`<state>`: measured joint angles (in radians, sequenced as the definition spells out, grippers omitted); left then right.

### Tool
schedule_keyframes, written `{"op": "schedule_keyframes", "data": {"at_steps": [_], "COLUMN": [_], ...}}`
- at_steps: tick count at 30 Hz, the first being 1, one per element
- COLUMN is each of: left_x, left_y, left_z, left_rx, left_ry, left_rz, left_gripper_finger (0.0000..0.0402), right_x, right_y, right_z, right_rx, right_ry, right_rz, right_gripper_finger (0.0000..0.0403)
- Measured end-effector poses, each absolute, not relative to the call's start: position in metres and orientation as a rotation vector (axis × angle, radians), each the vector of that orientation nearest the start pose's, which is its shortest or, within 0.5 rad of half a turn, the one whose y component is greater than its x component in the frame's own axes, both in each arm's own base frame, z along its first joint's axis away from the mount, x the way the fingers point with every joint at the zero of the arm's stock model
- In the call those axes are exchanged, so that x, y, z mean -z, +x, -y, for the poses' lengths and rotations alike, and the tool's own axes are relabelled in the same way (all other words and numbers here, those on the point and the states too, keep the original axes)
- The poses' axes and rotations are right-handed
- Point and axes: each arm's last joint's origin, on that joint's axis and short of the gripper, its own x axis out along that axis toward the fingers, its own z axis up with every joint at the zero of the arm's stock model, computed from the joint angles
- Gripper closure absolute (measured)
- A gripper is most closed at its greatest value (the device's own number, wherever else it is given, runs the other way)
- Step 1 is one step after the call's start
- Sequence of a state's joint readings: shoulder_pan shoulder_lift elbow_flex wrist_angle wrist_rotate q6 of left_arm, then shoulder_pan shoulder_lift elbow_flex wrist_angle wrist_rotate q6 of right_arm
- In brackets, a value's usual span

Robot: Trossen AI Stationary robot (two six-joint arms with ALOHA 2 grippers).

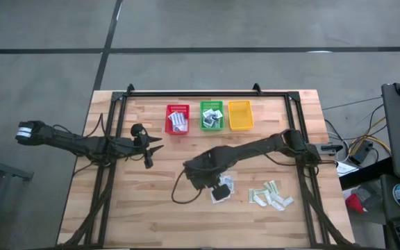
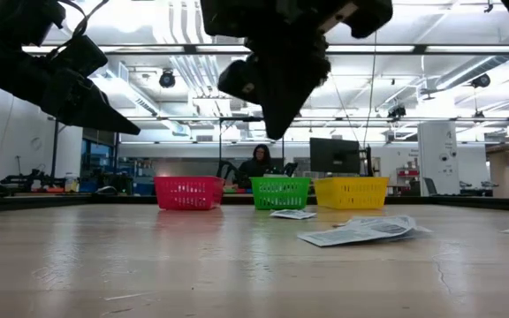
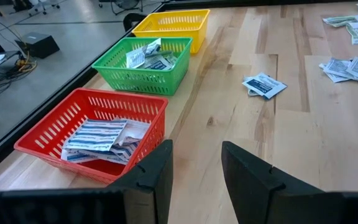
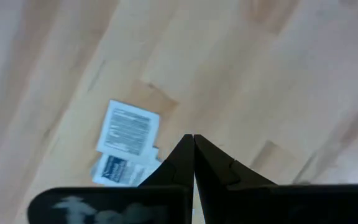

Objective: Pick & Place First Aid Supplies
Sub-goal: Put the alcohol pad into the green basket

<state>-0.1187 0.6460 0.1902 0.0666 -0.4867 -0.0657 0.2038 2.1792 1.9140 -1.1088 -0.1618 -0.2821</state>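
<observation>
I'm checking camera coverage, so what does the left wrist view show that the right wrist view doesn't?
Only the left wrist view shows the red basket, green basket and yellow basket, with packets in the red and green ones, and the open left pincer. Only the right wrist view shows the shut right pincer above two square packets. Both show the wooden table.

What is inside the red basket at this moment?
The red basket holds several oblong white packets with blue stripes, piled loosely on one another. Whatever lies under the pile is covered, and the basket's near wall hides part of its floor.
</observation>
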Motion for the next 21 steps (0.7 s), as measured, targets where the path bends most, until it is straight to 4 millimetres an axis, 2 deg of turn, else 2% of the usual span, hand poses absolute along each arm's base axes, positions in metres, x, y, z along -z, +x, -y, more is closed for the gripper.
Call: {"op": "schedule_keyframes", "data": {"at_steps": [6, 11, 21], "left_x": [-0.173, -0.172, -0.157], "left_y": [0.143, 0.143, 0.138], "left_z": [0.004, 0.004, 0.003], "left_rx": [-0.355, -0.354, -0.36], "left_ry": [0.046, 0.046, 0.033], "left_rz": [-0.363, -0.364, -0.399], "left_gripper_finger": [0.0268, 0.0268, 0.0268], "right_x": [-0.207, -0.201, -0.197], "right_y": [0.426, 0.422, 0.422], "right_z": [-0.091, -0.096, -0.1], "right_rx": [-0.501, -0.53, -0.526], "right_ry": [-0.163, -0.056, -0.032], "right_rz": [-1.399, -1.432, -1.429], "right_gripper_finger": [0.0394, 0.0387, 0.029]}}
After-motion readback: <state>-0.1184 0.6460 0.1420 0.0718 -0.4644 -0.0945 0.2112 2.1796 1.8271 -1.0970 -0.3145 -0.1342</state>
